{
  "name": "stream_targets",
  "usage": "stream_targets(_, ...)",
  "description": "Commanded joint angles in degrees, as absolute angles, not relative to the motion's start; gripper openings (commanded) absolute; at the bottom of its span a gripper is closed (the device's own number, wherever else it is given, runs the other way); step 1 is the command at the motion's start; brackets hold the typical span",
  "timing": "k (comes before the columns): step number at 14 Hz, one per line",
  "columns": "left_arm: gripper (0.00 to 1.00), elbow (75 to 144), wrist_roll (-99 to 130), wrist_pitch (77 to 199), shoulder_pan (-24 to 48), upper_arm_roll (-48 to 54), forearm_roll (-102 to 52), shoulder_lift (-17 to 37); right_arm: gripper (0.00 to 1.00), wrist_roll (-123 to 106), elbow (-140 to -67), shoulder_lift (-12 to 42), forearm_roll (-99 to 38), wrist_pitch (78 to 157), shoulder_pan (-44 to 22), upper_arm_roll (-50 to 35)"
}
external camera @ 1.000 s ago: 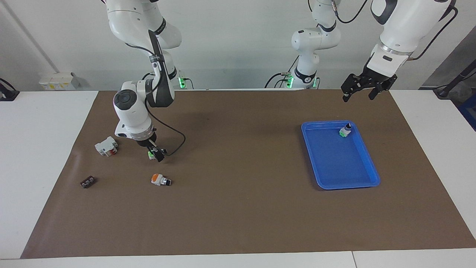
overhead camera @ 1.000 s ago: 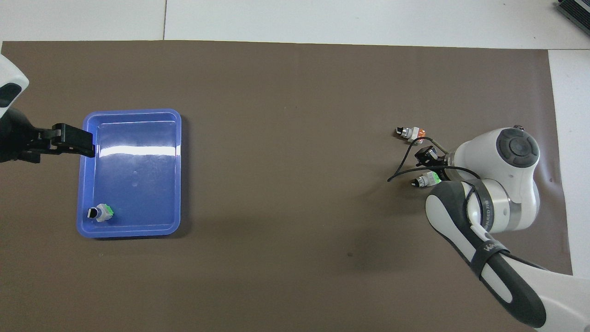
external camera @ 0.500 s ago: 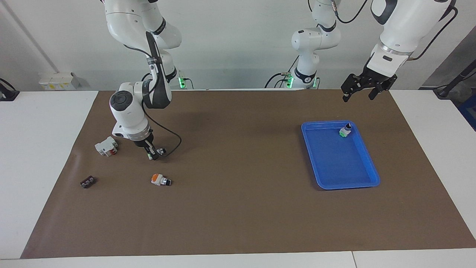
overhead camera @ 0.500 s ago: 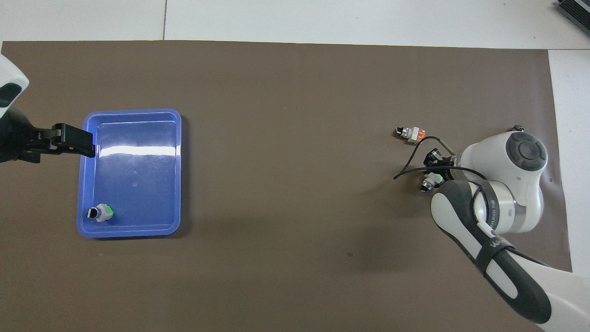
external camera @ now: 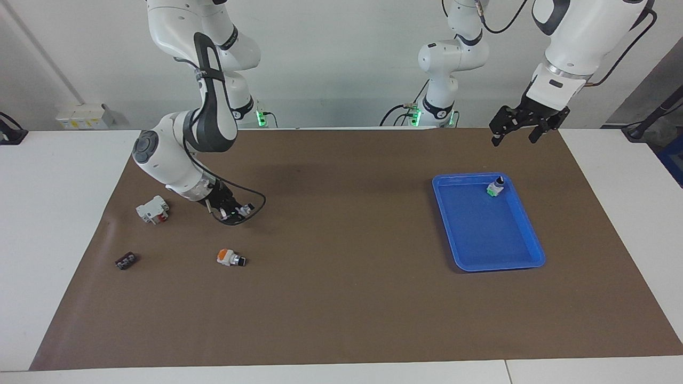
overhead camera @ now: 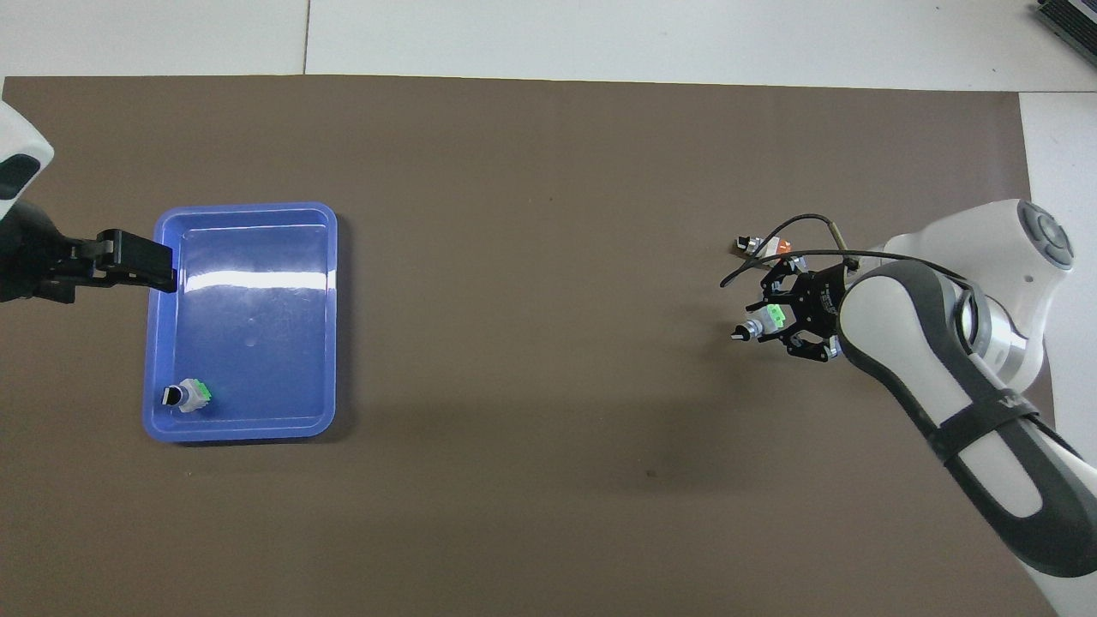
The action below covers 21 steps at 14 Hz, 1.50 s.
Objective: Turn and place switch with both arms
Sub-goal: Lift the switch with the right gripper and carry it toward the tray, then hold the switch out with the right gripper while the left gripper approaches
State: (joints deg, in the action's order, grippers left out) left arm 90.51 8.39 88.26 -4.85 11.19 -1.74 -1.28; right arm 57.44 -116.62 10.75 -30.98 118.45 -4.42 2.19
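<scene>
Right gripper [overhead camera: 776,319] clamped on switch [overhead camera: 765,320], lifted off mat near right arm's end of tabletop. Left gripper [external camera: 522,127] waited open above tabletop's left end, near tray [external camera: 525,258]. Step: pick-up done; next likely turn, then handover.

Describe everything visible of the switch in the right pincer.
The switch is tiny, with a white body, a bright green block at one end and a dark knob tip at the other, plastic by its look. It lies roughly level, knob pointing toward the left arm's end. The right pincer is shut on it, over the brown mat beside the orange-capped switch.
</scene>
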Motion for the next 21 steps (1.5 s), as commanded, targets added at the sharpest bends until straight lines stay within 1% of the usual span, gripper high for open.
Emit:
stream_targets(1,1.0,92.1,7.6,88.2,-5.3,11.3,-2.1,-2.8,0.0,62.1,-113.7,10.3,-42.5,114.0,-4.8,1.0)
stream_targets(7,1.0,92.1,7.8,88.2,-4.9,11.3,-2.1,-2.8,0.0,77.0,-105.7,9.9,-58.2,114.3,-11.0,-3.0)
stream_targets(9,1.0,92.1,7.6,87.9,-4.4,11.4,-2.1,-2.8,0.0,77.5,-105.0,9.1,-63.1,115.5,-12.2,-4.3)
stream_targets(12,1.0,92.0,10.8,85.9,-2.4,12.2,-4.8,-3.3,0.0,78.8,-105.0,7.1,-67.8,120.9,-16.1,-5.2)
stream_targets(15,1.0,92.4,16.5,86.0,-2.5,12.1,-14.7,-3.4,0.0,79.4,-105.0,5.9,-72.6,124.7,-18.6,-5.6)
stream_targets(16,0.99,92.3,21.1,86.3,-2.4,12.0,-18.6,-3.4,0.0,80.5,-105.0,5.7,-72.6,126.8,-20.2,-5.7)
stream_targets(18,0.93,92.4,36.7,88.5,-1.8,12.2,-24.8,-3.4,0.0,82.2,-105.0,5.8,-72.6,132.9,-23.8,-5.7)
stream_targets(20,0.9,92.5,46.0,91.5,-1.1,12.3,-29.4,-3.3,0.0,82.3,-105.1,5.8,-72.3,135.0,-25.5,-5.7)
stream_targets(21,0.86,92.5,48.8,92.0,-1.1,12.4,-31.4,-3.3,0.0,82.4,-105.2,5.8,-71.9,135.0,-25.6,-5.7)
